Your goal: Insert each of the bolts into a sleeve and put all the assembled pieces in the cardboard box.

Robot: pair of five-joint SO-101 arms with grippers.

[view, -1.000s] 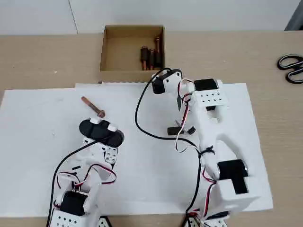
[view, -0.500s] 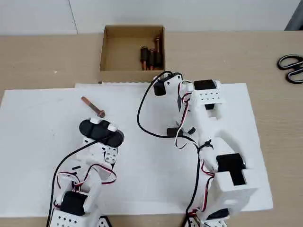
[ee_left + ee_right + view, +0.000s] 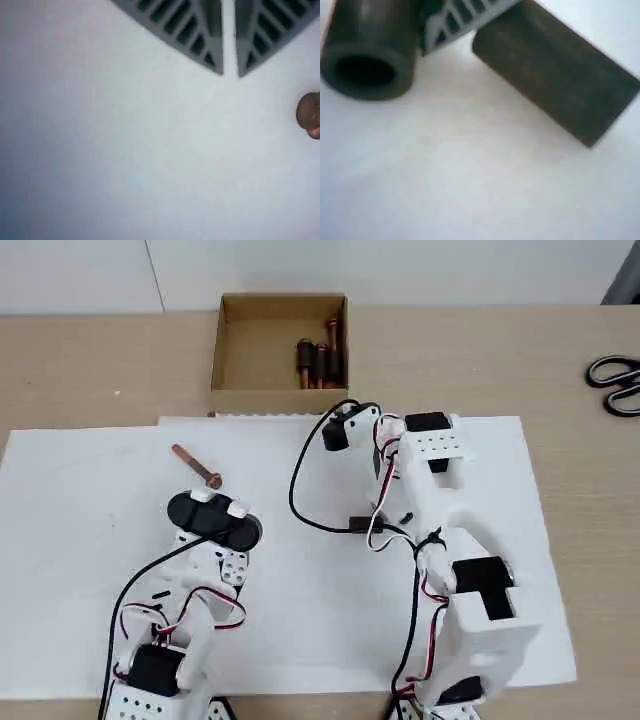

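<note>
A copper bolt [image 3: 196,466] lies alone on the white paper [image 3: 90,540]; its end shows as a brown disc [image 3: 310,114] in the left wrist view. Just short of that bolt, low over the paper, my left gripper [image 3: 212,498] [image 3: 231,72] is shut and holds nothing. Two dark sleeves [image 3: 367,50] [image 3: 555,82] lie on the paper right under my right gripper [image 3: 455,22], which comes down between them. One sleeve [image 3: 357,524] peeks out beside the right arm in the high view. The cardboard box [image 3: 235,345] holds several assembled pieces [image 3: 320,362].
Scissors [image 3: 615,385] lie at the table's far right edge. The right arm's cable [image 3: 300,500] loops over the middle of the paper. The box stands just past the paper's far edge.
The right arm has drawn back a little from the box, and the sleeve beside it has shifted slightly towards the left arm. The left arm and the bolt have stayed put.
</note>
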